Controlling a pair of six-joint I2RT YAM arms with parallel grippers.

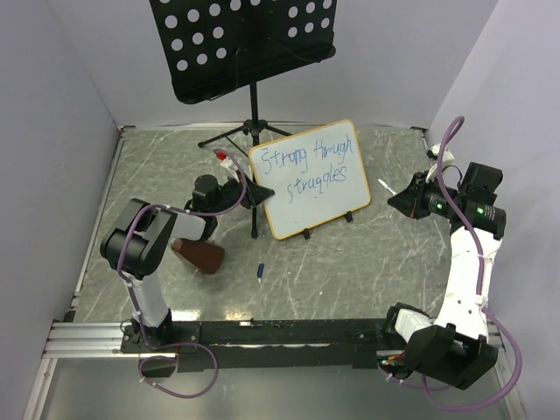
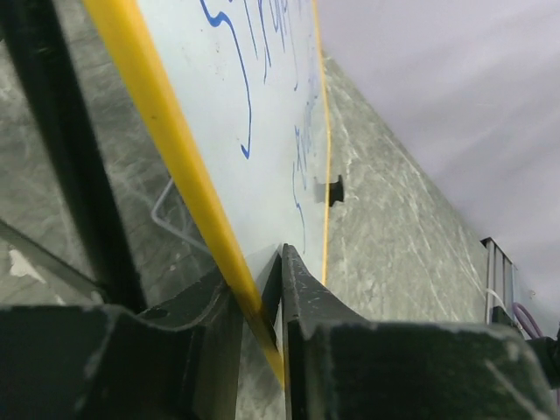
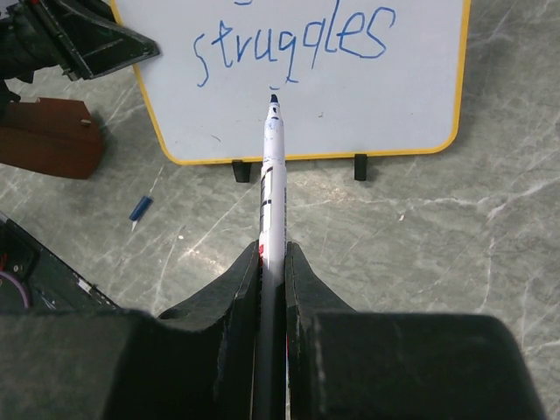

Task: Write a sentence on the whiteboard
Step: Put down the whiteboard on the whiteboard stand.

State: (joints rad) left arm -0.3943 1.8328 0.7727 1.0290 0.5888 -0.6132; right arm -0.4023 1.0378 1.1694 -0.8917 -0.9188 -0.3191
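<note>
My right tool (image 3: 273, 255) clamps the marker (image 3: 272, 166); left tool (image 2: 258, 278) straddles the whiteboard (image 2: 271, 201) edge, can't tell if it's gripping.

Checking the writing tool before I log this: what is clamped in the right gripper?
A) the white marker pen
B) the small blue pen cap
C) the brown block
A: the right gripper is shut on the white marker pen, its tip aimed at the orange-framed white whiteboard.

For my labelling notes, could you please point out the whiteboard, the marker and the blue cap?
whiteboard (image 1: 315, 210): top external view, bare lower face.
marker (image 3: 273, 175): right wrist view, white barrel.
blue cap (image 3: 140, 208): right wrist view, its middle.
</note>
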